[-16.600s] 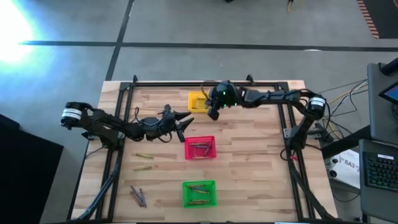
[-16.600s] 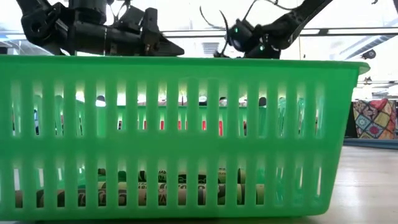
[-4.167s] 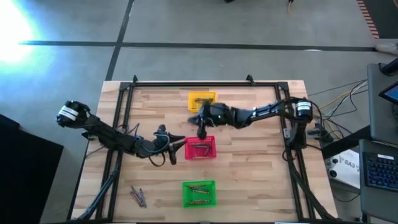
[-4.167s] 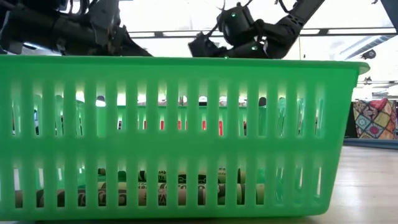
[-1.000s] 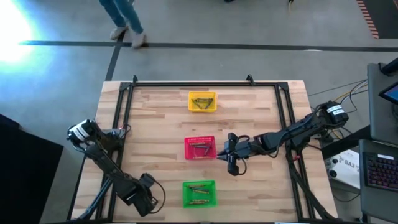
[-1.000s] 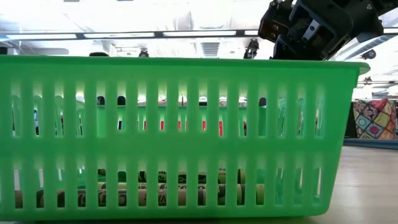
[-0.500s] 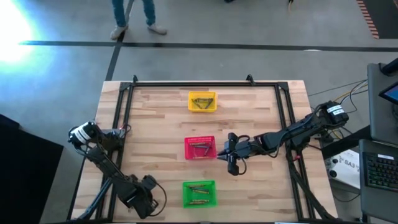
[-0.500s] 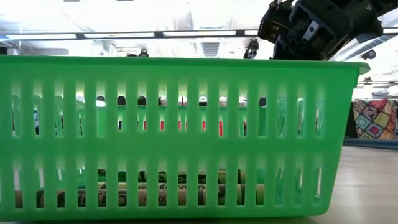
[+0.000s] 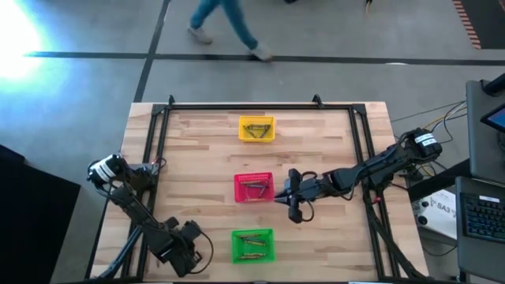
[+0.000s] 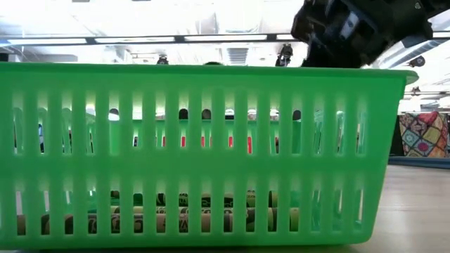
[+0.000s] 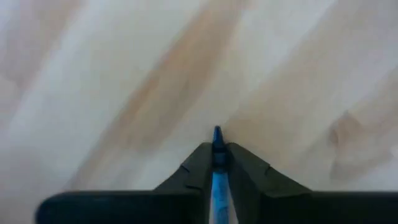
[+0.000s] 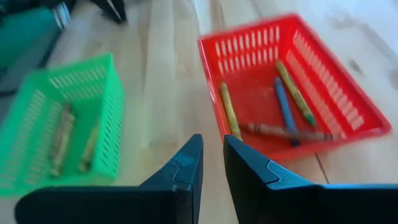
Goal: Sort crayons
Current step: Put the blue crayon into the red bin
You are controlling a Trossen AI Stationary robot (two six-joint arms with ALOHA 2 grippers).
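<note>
My left gripper (image 9: 188, 249) is low over the table's near left corner, left of the green basket (image 9: 252, 245), and is shut on a blue crayon (image 11: 216, 177). My right gripper (image 9: 293, 208) hovers just right of the red basket (image 9: 254, 188). Its fingers (image 12: 211, 163) stand a narrow gap apart with nothing between them. Several crayons (image 12: 287, 102) lie on the red basket's floor. More crayons (image 12: 61, 138) lie in the green basket, and a few in the yellow basket (image 9: 256, 128) at the far side. My left gripper pinches the blue crayon between its two fingers, and the crayon lies along them. Its pointed tip (image 11: 217, 132) sticks out just past the fingertips toward the wooden table close below. The fingers point down from above. I cannot tell whether the tip touches the wood.
The green basket's slatted wall (image 10: 211, 140) fills the low view, and my right arm's dark body (image 10: 351, 28) shows above its rim. A black frame (image 9: 237, 105) runs round the table. A person (image 9: 225, 20) walks on the floor beyond the far edge.
The person beyond the far edge has walked toward the right.
</note>
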